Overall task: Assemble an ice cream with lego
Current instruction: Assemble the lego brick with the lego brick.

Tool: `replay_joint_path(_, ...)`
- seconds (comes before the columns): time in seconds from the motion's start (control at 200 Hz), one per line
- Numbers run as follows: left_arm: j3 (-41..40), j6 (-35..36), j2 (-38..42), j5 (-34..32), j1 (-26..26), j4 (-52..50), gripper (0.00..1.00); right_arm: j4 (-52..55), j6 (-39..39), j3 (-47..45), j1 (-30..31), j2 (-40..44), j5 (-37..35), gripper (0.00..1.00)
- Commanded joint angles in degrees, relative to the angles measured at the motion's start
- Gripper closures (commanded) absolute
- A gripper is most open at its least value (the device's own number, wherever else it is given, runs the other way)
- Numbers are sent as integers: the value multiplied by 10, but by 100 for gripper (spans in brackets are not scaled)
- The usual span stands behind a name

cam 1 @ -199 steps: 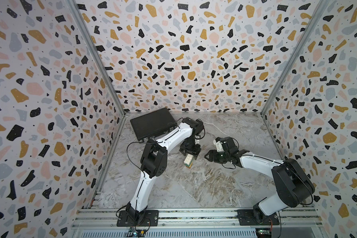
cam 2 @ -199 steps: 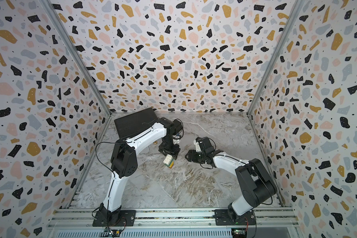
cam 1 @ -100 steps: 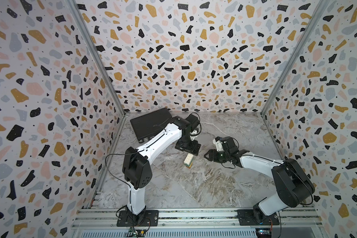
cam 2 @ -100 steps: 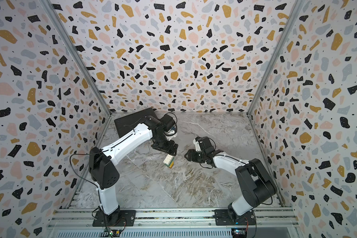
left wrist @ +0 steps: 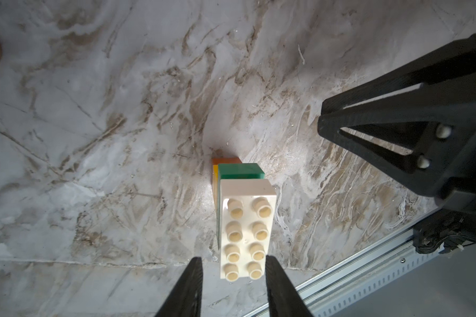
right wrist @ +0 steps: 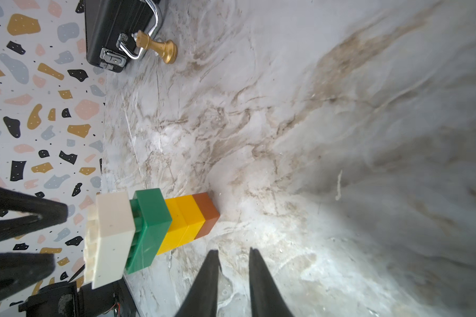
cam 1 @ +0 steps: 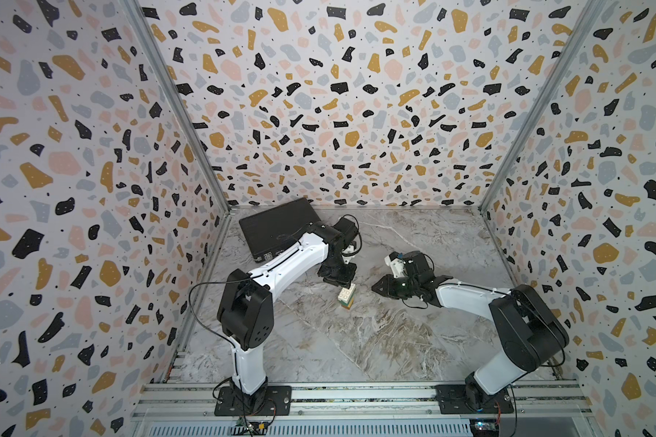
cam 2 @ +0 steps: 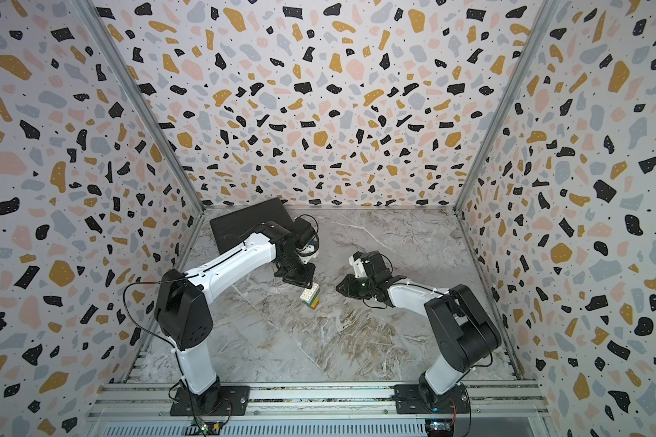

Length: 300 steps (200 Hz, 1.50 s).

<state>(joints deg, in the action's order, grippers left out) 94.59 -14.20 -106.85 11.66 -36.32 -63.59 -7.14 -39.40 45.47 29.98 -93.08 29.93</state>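
Observation:
The ice cream stands upright on the marble table, free of both grippers. It is a lego stack: orange-brown at the bottom, two yellow bricks, a green one, and a white studded brick on top. My left gripper hovers just above and behind the white brick, jaws open about a brick's width. Low at the stack's right, my right gripper points at its base. Its jaws stand open by a narrow gap with nothing between them.
A black case lies at the back left corner. A small gold figurine stands upright beside the case. Patterned walls enclose three sides, and an aluminium rail runs along the front.
The left arm's elbow has swung outward to the left while its gripper stays by the stack. The stack and the right arm have kept their places.

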Motion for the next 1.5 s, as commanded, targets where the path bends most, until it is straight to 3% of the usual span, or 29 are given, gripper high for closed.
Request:
replay_joint_path(0.0, 0, 1, -13, 10, 5, 8, 63, -7, 1, 12, 7, 0, 20, 79)
replay_joint_path(1.497, -144, -9, 7, 65, 47, 95, 79, 20, 20, 36, 28, -15, 23, 82)
